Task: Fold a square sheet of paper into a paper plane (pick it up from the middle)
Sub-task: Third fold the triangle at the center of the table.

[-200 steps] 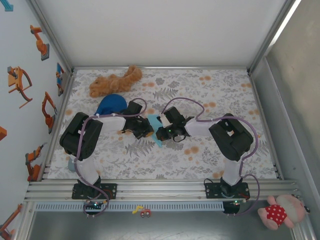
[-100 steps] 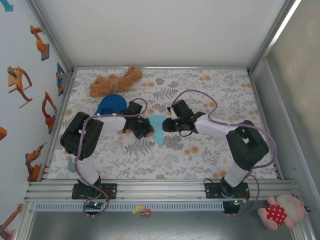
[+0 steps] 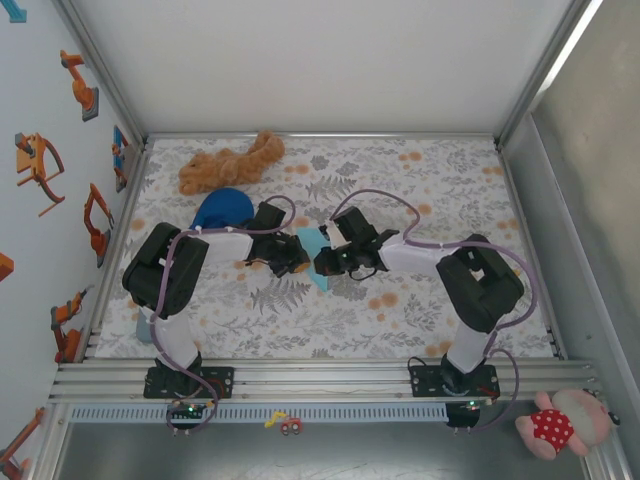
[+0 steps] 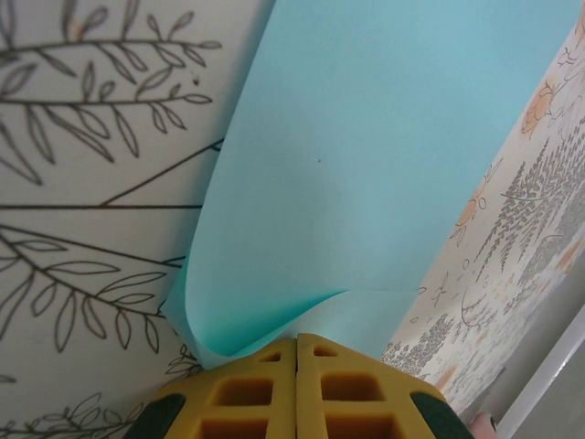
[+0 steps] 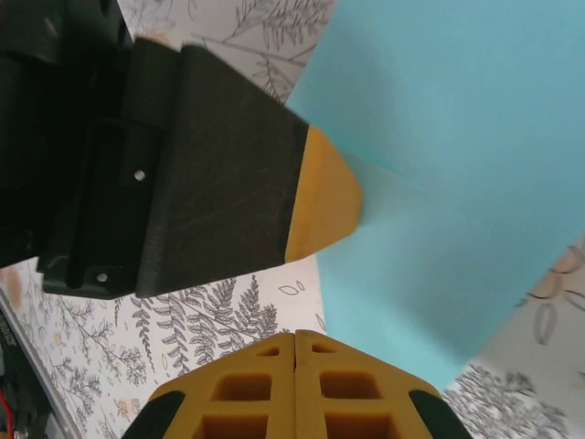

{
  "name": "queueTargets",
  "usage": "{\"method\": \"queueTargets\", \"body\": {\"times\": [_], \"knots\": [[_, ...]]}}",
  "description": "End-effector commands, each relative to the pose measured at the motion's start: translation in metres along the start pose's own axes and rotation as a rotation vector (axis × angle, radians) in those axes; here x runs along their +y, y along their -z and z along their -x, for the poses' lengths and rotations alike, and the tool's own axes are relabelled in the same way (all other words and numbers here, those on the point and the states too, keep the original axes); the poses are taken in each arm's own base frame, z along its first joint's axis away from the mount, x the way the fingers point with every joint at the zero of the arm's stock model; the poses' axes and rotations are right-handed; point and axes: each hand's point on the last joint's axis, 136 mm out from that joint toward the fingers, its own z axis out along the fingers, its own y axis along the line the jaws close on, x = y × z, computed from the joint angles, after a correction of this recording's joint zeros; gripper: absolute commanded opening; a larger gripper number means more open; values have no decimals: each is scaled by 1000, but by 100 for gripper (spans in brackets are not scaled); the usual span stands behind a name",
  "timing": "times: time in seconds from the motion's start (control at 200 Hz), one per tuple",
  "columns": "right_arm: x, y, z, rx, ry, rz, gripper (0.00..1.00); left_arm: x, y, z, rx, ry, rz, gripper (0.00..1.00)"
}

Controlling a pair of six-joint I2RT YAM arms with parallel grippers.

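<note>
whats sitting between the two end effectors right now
The light blue sheet of paper lies on the table between the left end effector and the right end effector, as the top external view shows.

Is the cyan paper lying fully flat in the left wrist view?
No, the cyan paper curls up at its near edge into the shut left claw.

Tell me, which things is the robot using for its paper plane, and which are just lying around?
For the job:
- the thin light cyan-blue paper sheet
- the left pincer, shut on its curled edge
- the right pincer, shut next to it

Just lying about:
- the tan furry plush toy
- the dark blue half-round dome
- the pink plush toy in red spotted cloth
</note>
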Motion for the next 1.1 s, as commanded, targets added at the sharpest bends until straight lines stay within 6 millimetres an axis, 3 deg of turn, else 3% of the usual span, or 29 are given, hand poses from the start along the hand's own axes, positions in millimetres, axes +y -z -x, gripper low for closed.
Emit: {"method": "queueTargets", "body": {"times": [0.0, 0.571, 0.931, 1.092], "knots": [[3, -12, -6, 27, -18, 45, 1, 40, -12, -3, 10, 68, 128, 8], [-25, -31, -31, 109, -66, -22, 0, 44, -14, -5, 24, 75, 141, 7], [-26, -4, -86, 245, -59, -11, 0, 50, -13, -4, 29, 89, 155, 7], [-28, 9, -97, 261, -54, -39, 0, 47, -13, -3, 30, 84, 141, 7]]}}
